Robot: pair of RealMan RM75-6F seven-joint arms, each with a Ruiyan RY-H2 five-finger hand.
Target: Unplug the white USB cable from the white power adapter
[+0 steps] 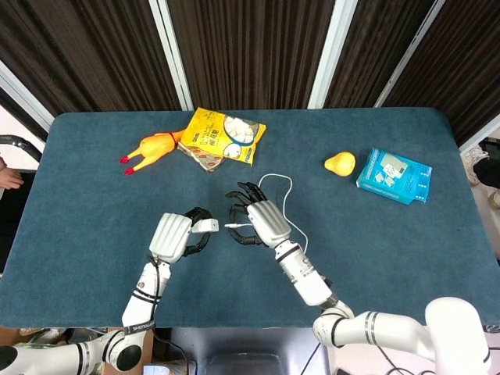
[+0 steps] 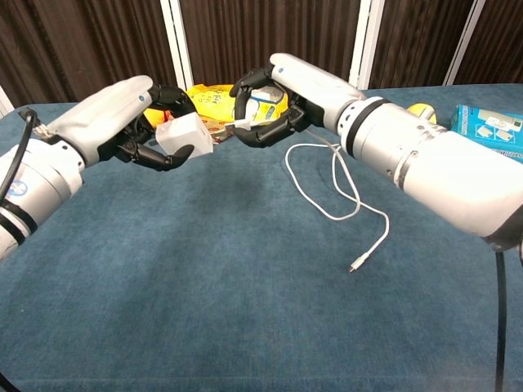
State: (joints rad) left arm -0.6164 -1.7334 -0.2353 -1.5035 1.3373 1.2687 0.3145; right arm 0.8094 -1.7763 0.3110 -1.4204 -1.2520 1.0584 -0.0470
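My left hand [image 1: 173, 237] grips the white power adapter [image 1: 205, 226], a small white cube [image 2: 184, 135], above the blue table. My right hand [image 1: 262, 222] pinches the plug end of the white USB cable [image 1: 233, 226], just right of the adapter. In the head view a small gap separates the plug from the adapter, so the two are apart. From the right hand [image 2: 274, 96] the cable [image 2: 331, 184] hangs in a loop onto the table, and its free connector [image 2: 354, 266] lies on the cloth.
A yellow snack bag [image 1: 222, 136] and a yellow rubber chicken [image 1: 151, 150] lie at the back left. A yellow pear-shaped toy [image 1: 340, 163] and a blue box [image 1: 394, 175] sit at the back right. Dark curtains stand behind the blue table [image 1: 94, 219].
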